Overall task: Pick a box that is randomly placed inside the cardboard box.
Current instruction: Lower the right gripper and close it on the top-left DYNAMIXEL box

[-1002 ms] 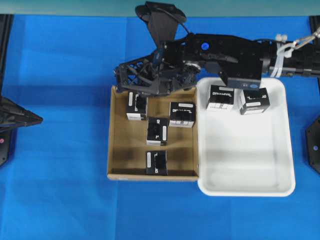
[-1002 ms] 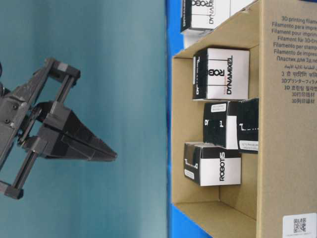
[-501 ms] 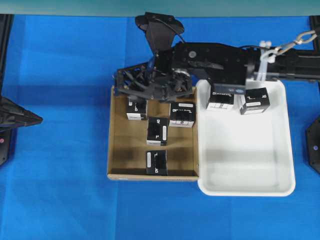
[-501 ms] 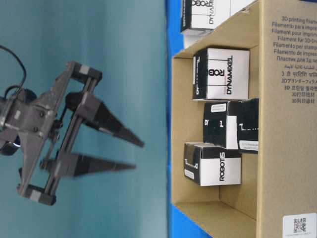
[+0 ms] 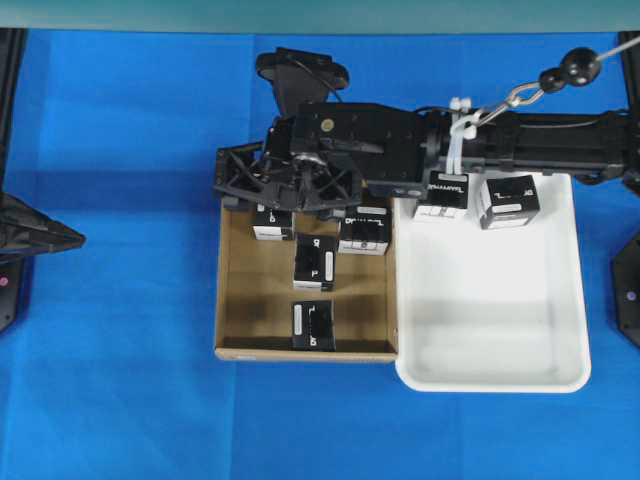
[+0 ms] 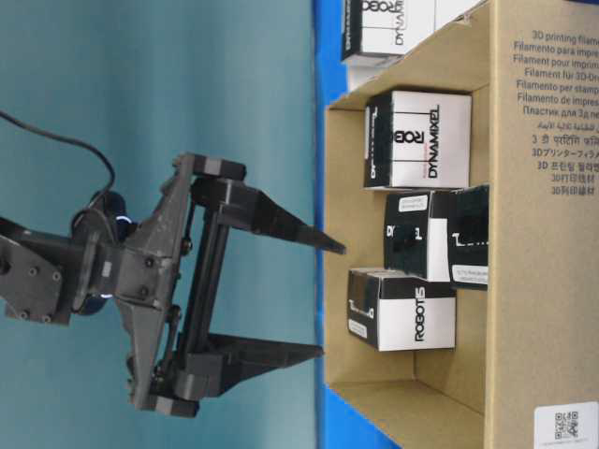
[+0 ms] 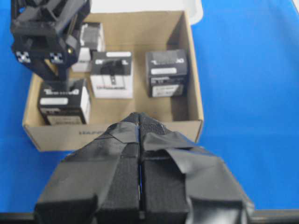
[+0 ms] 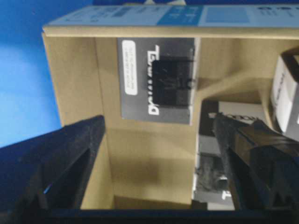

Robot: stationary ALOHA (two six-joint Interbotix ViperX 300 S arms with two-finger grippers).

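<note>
The right gripper hangs over the far-left corner of the cardboard box, its jaws spread wide with nothing between them. In the table-level view the two fingertips reach just to the rim of the cardboard box and are not yet down among the cartons. Directly beneath the gripper, in that same corner, sits the box: the right wrist view shows its black top with a narrow white label strip along one edge, framed between the two spread fingers, one to each side and apart from it. In the overhead view only the near part of its black top and its white side peep out from under the gripper.

Just beyond the box, further from the gripper, three similar black cartons stand in the cardboard box: one against the right wall, one near the middle, and one by the near wall.

Further right, the white tray lies touching the cardboard box, with two more black cartons at its far end, partly under the right arm.

Well away at the left edge of the blue surface, the left gripper rests with its jaws pressed together, holding nothing.
</note>
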